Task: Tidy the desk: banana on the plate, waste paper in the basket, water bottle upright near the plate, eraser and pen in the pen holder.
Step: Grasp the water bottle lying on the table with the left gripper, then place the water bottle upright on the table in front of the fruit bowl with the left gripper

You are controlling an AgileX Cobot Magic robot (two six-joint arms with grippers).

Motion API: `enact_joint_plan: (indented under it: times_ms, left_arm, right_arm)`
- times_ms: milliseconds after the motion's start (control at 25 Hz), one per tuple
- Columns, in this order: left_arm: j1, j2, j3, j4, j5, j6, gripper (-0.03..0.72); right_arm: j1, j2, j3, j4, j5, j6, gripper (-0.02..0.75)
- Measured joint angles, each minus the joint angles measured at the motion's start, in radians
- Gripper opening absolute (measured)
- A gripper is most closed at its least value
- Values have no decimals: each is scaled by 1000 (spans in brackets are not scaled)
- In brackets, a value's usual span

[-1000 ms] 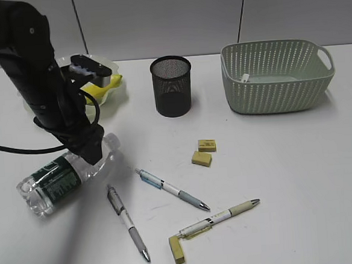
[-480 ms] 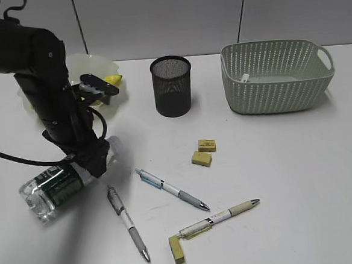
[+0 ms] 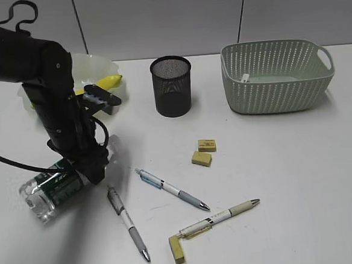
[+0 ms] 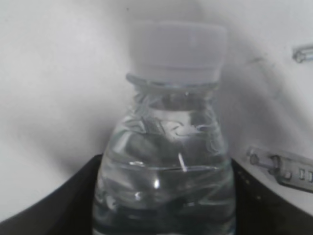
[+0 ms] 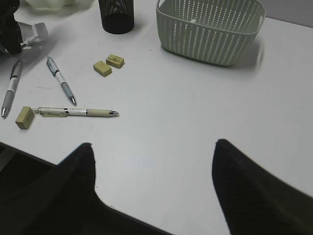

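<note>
A clear water bottle [image 3: 50,192] with a green label lies on its side at the left. My left gripper [image 3: 91,165] is around its neck end; in the left wrist view the bottle [image 4: 166,147] fills the gap between both black fingers, white cap pointing away. A yellow banana [image 3: 109,82] lies on the pale plate [image 3: 95,62] behind the arm. A black mesh pen holder [image 3: 171,86] stands mid-back. A scrap of white paper [image 3: 245,77] lies in the green basket [image 3: 276,75]. Three pens [image 3: 171,189] and three erasers [image 3: 201,158] lie on the table. My right gripper [image 5: 151,149] is open and empty above the table.
The right wrist view shows the pens [image 5: 61,85], the erasers [image 5: 102,68], the basket [image 5: 210,29] and the pen holder [image 5: 116,14] far ahead. One eraser [image 3: 177,250] lies at the front beside a pen tip. A black cable hangs off the left arm.
My left arm has shifted down over the bottle's neck, and the bottle has turned slightly. The banana on the plate is still partly covered.
</note>
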Motion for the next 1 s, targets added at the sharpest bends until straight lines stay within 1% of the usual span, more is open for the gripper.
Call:
enact_joint_plan:
  times_ms: [320, 520, 640, 760, 840, 920, 1000]
  left_arm:
    - [0, -64, 1, -16, 29, 0, 492]
    - [0, -163, 2, -74, 52, 0, 492]
    - [0, -232, 20, -85, 54, -2, 492]
    - [1, -318, 70, -87, 23, -4, 492]
    - [1, -384, 133, -89, -24, -5, 492]
    - [1, -464, 207, -97, -100, -8, 492]
    - [1, -544, 307, -117, -221, -8, 492]
  right_arm:
    - [0, 0, 0, 0, 0, 0, 582]
    - [0, -1, 0, 0, 0, 0, 582]
    - [0, -1, 0, 0, 0, 0, 582]
    - [0, -1, 0, 0, 0, 0, 582]
    - [0, -1, 0, -1, 0, 0, 582]
    - [0, -1, 0, -1, 0, 0, 582]
    - [0, -1, 0, -1, 0, 0, 582]
